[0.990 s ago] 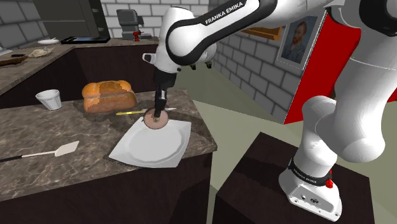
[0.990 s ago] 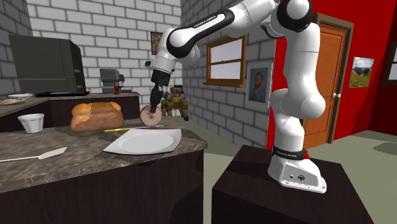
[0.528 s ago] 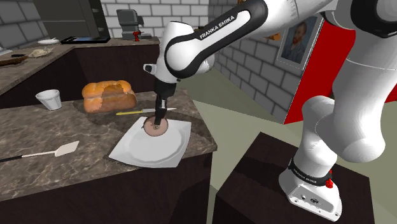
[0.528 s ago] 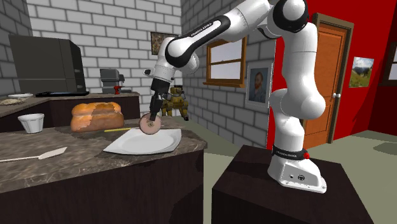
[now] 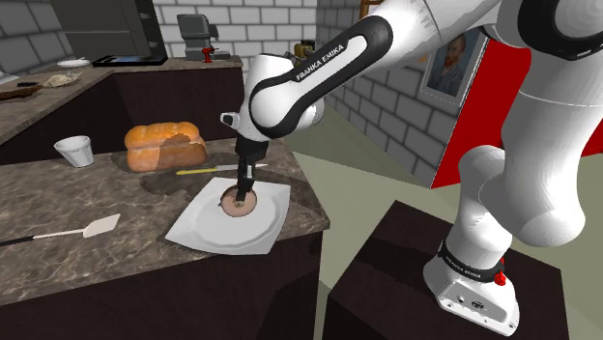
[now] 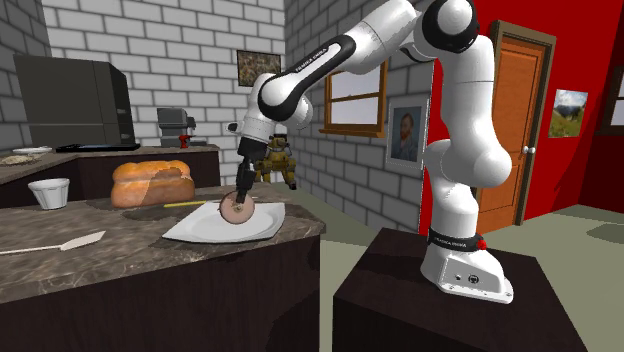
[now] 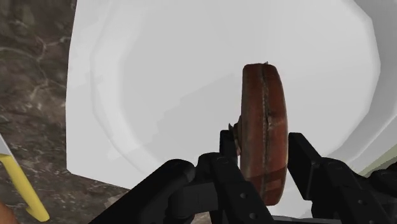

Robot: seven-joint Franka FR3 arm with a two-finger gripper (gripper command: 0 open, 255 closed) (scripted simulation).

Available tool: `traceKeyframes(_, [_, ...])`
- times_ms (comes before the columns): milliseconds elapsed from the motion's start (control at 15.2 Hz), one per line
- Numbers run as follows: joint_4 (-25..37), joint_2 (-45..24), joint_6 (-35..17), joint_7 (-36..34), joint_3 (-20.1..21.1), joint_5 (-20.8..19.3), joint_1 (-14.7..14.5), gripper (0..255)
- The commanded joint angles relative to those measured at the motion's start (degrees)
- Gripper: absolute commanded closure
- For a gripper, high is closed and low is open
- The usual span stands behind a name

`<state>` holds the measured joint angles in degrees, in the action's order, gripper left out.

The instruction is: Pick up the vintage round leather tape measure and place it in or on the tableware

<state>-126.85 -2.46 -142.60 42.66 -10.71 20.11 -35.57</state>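
**Fig.** Placing step, the arm [image 5: 319,68] reaching down over the dark stone counter [image 5: 116,261]. We list items from largest to smallest.

(a) Arm: forearm angled down toward the counter's near corner, wrist approx. vertical.

(b) Counter: carries a loaf [image 5: 166,145], a square white plate [image 5: 208,227], a spatula [image 5: 72,231], a yellow-handled knife [image 5: 198,171] just beyond the plate, and a cup [image 5: 74,151].

(c) Plate: the target dish. Its shallow round well lies directly under the hand (wrist view).

(d) Gripper [image 7: 263,159]: clamped on the tape measure [image 7: 261,108], one finger pressing each flat face.

(e) Tape measure: a reddish-brown disc, held low over the plate's well, toward the far side. We cannot tell whether its lower edge touches the plate yet.

**Orientation.** The disc stands on edge, faces vertical, seamed rim pointing down at the plate. Being round, it has no true long axis. Its thin axis runs horizontally from finger to finger, and its broad plane is in line w/ the fingers. A small stub shows on one face, next to a finger.

**Doing the step well (our judgement).** Descend slowly until the rim rests in the well, then part the fingers only slightly. An on-edge disc may roll or topple, so release low and near the well's centre, then withdraw straight up.
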Motion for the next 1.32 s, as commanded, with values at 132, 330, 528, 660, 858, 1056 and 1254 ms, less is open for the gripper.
traceKeyframes(132, [-0.07, -0.10, -0.19, 0.18, -0.01, 0.14, 0.03, 255])
traceKeyframes(330, [-0.07, -0.10, -0.19, 0.18, 0.00, 0.14, 0.04, 255])
traceKeyframes(528, [-0.07, -0.14, -0.23, 0.19, 0.01, 0.16, 0.03, 0])
traceKeyframes(660, [-0.07, -0.16, -0.24, 0.21, 0.00, 0.18, 0.03, 0])
traceKeyframes(858, [0.11, 2.98, 2.92, -1.13, -0.46, -1.81, 0.34, 0])
traceKeyframes(1056, [0.55, 5.55, 5.81, -2.16, -0.73, -3.35, 0.70, 0])
traceKeyframes(1254, [0.55, 5.55, 5.81, -2.16, -0.73, -3.35, 0.70, 0])
